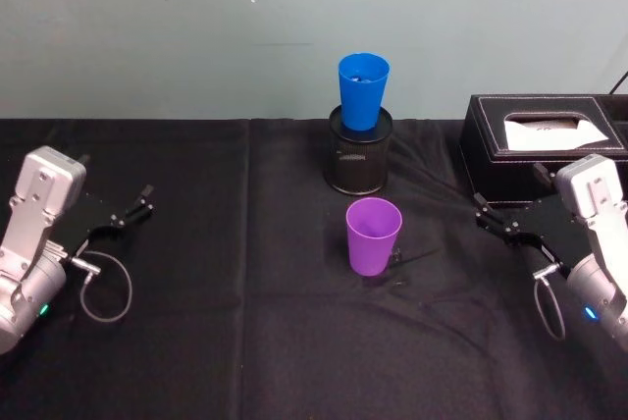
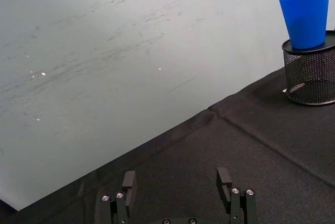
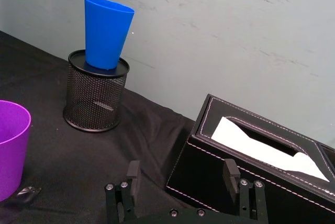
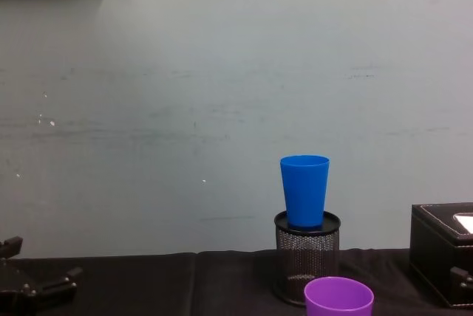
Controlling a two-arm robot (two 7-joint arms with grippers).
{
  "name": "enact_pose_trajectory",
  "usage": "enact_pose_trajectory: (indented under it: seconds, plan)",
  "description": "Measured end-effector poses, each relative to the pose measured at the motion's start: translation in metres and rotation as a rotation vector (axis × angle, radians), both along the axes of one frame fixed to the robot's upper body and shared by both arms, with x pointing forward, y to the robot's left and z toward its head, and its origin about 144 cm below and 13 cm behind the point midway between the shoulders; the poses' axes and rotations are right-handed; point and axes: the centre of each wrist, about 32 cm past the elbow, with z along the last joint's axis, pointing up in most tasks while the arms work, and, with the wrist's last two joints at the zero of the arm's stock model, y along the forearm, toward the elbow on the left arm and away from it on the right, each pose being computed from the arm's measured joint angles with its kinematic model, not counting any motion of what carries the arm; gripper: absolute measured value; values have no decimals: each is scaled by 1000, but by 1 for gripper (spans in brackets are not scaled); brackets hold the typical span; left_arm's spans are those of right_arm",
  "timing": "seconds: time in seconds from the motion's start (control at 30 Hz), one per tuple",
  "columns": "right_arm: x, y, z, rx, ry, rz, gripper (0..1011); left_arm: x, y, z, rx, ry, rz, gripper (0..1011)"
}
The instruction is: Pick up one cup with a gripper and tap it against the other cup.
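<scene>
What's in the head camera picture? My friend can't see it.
A purple cup stands upright on the black table, and behind it a blue cup sits on a mesh pen holder. The left gripper and right gripper hang open at the sides, holding nothing, a tissue box by the right one.

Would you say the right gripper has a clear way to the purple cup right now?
Probably yes: the open right gripper faces the purple cup with only bare black cloth between them; the tissue box stands behind the gripper.

We see our left gripper (image 2: 176, 178) (jaws spread apart) over the black cloth (image 2: 220, 145), with the blue cup (image 2: 306, 17) standing on the mesh holder (image 2: 310, 77) beyond.
</scene>
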Motion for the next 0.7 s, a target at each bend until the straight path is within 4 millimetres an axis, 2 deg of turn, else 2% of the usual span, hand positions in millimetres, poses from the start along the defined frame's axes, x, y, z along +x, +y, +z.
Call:
enact_pose_trajectory:
  seconds: [0.7]
  plan:
    - [0, 0, 0, 0, 0, 0, 1003, 0, 0, 0, 0, 0, 0, 1000]
